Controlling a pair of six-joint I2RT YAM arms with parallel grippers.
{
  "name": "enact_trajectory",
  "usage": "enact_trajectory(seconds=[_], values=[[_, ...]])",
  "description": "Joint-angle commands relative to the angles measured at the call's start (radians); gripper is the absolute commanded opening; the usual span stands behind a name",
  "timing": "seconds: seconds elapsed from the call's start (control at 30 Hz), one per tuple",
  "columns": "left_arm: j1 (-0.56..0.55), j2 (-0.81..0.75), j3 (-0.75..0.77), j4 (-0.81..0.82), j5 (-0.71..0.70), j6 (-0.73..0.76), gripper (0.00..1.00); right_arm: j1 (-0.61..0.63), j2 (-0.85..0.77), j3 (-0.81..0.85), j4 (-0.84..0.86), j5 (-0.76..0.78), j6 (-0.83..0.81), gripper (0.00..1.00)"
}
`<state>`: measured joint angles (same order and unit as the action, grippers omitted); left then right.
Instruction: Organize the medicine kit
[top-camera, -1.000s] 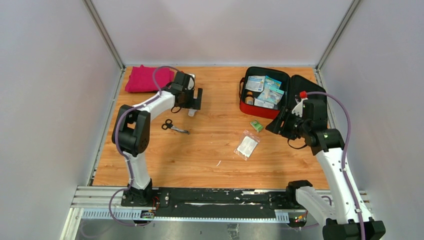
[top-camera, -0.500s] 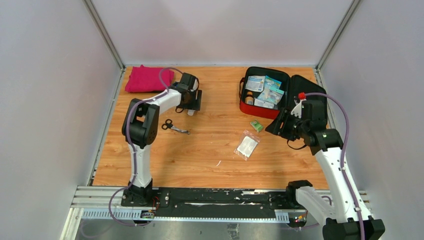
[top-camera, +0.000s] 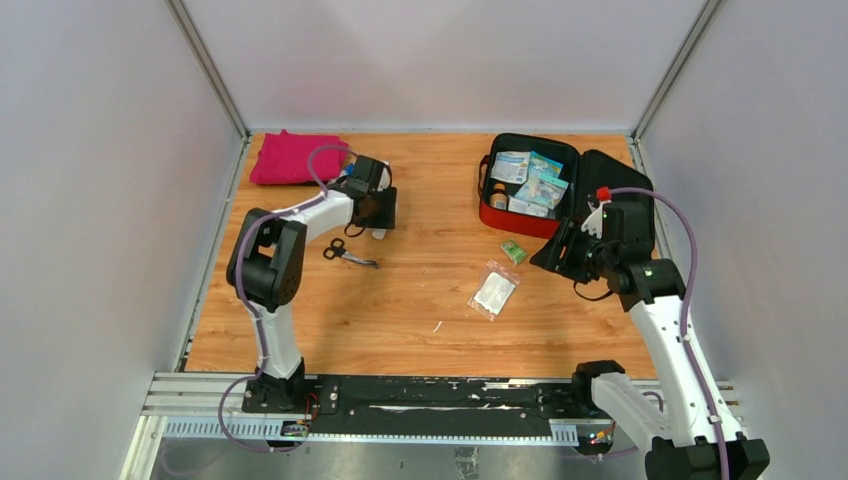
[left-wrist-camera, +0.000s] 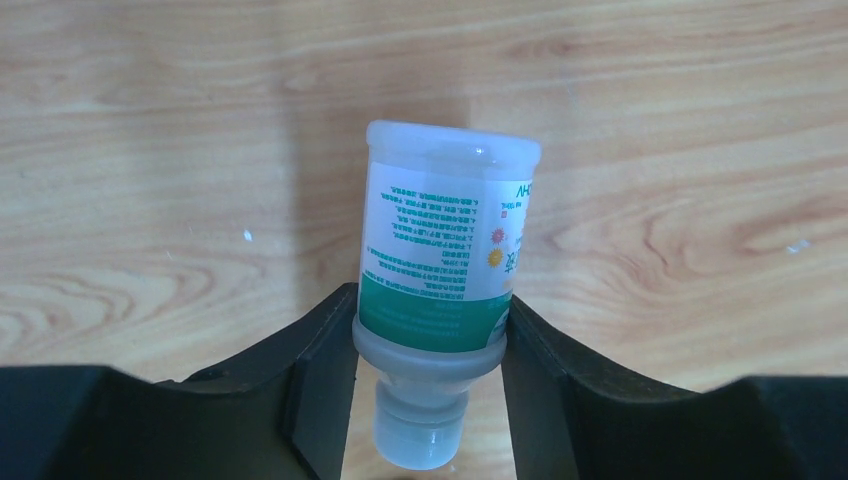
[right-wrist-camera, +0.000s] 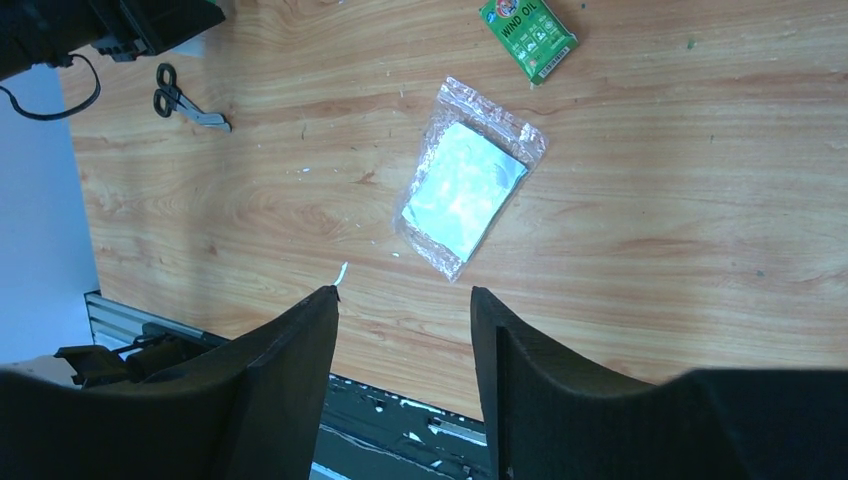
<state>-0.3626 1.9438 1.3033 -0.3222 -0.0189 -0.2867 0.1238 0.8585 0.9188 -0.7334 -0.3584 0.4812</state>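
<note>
the left gripper (left-wrist-camera: 428, 330) has its two fingers pressed against either side of a small white bottle (left-wrist-camera: 445, 240) with a green label, grasping it at the shoulder just above the cap. the bottle appears to lie on its side on the table (top-camera: 420, 320) with the cap pointing back toward the wrist, so the grip sits on the narrower, stiffer end, which probably keeps it from rolling out. the medicine kit (top-camera: 505, 218) lies open at the far right of the table, its red tray already holding several packets and its black-lined lid folded out to the right. it is well apart from the bottle, so i judge the bottle must travel across the middle of the table to reach it. that path looks free: the scissors (top-camera: 348, 252) lie just in front of the left gripper, and the clear plastic bag (right-wrist-camera: 465, 190) and green box (right-wrist-camera: 527, 35) lie near the kit's front edge, all below a straight line to the tray. the right gripper (right-wrist-camera: 404, 300) hangs above the bag with its fingers apart and nothing between them, beside the lid, and may crowd the kit's right side. the pink cloth (top-camera: 295, 157) sits in the far left corner, near the wall.
</note>
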Motion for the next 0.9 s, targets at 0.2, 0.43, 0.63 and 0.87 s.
enact_trajectory(seconds=[0.2,0.43,0.63,0.87], values=[[-0.091,-0.351,-0.273,0.215,0.175,-0.173,0.45,0.014,-0.034,-0.107,0.139,-0.097,0.208,0.58],[-0.214,-0.567,-0.496,0.387,0.229,-0.376,0.45,0.136,0.026,-0.189,0.464,-0.119,0.491,0.75],[-0.329,-0.675,-0.574,0.451,0.23,-0.456,0.45,0.35,0.158,-0.131,0.575,-0.016,0.543,0.81],[-0.41,-0.719,-0.572,0.46,0.214,-0.448,0.45,0.455,0.269,-0.114,0.676,0.0,0.567,0.8]])
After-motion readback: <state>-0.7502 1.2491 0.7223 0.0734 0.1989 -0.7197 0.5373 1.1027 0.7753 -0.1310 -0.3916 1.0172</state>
